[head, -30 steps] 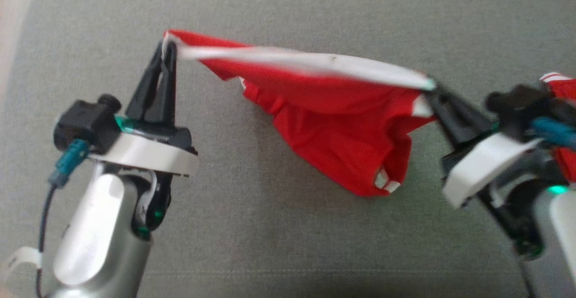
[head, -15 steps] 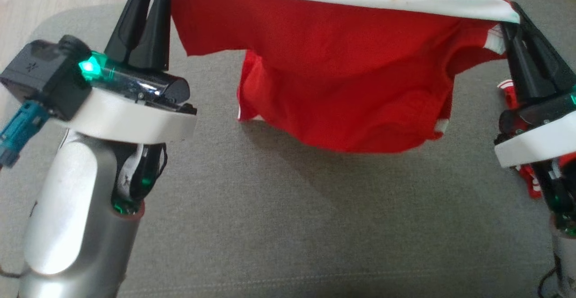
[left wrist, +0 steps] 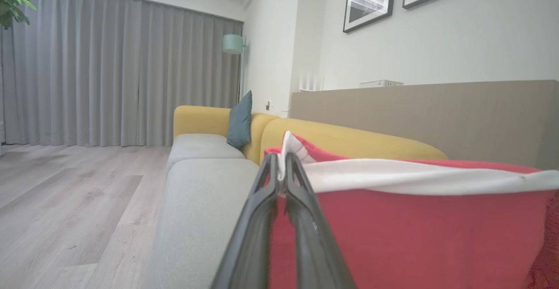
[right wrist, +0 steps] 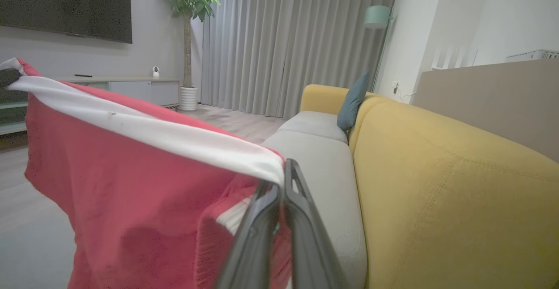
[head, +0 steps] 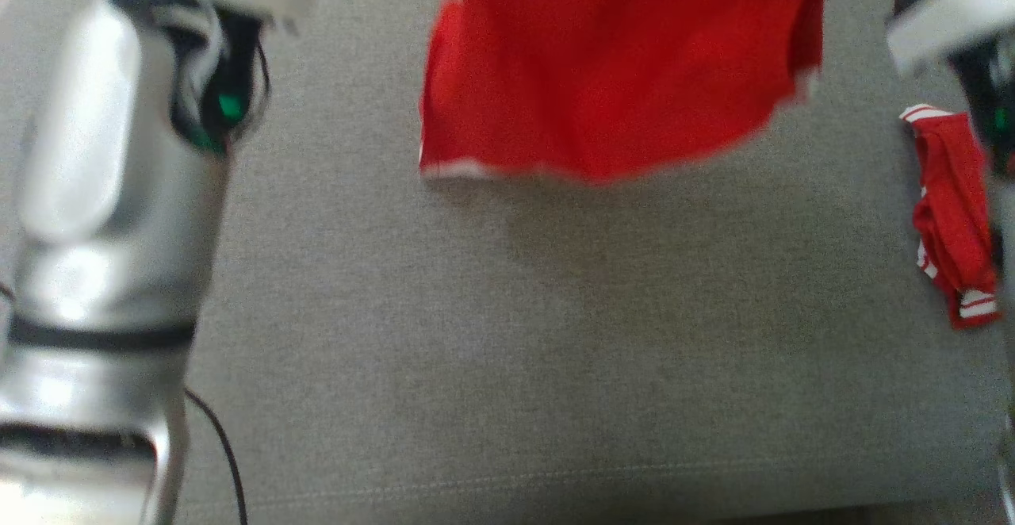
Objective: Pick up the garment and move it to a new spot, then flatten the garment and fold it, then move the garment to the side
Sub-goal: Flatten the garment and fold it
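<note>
Head view: red garment (head: 618, 65) hangs in the upper middle, above the grey seat cushion (head: 555, 350). Its lower hem sits low over the fabric, with a shadow just under it. Cannot tell if the hem brushes the cushion or clears it; the frame is blurred. Left forearm (head: 103, 192) stands at the left edge. A second red piece (head: 951, 208) lies crumpled at the far right of the cushion, well apart from the hanging one.

Left wrist view: left gripper (left wrist: 281, 160) has its fingers pressed together on the left end of the white band (left wrist: 415, 180), with a tuft of cloth poking out above the tips. The band runs off to the right, fairly taut, and the red body drops below it.

Right wrist view: right gripper (right wrist: 284, 171) pinches the opposite end of the same band; jaws closed on cloth. The garment falls away to the left of the fingers. Yellow backrest (right wrist: 436, 149) is on the right.

Step in hand (judgement): the first one, pick up and carry. The garment is lifted and spread between both arms, not yet set down.

Next move calls for: both grips held firm, the band kept stretched, the arms travelling together to a bare patch of cushion, then lowering hem-first so the cloth lays out flat. Risk: slack in the band would let the body bunch.
</note>
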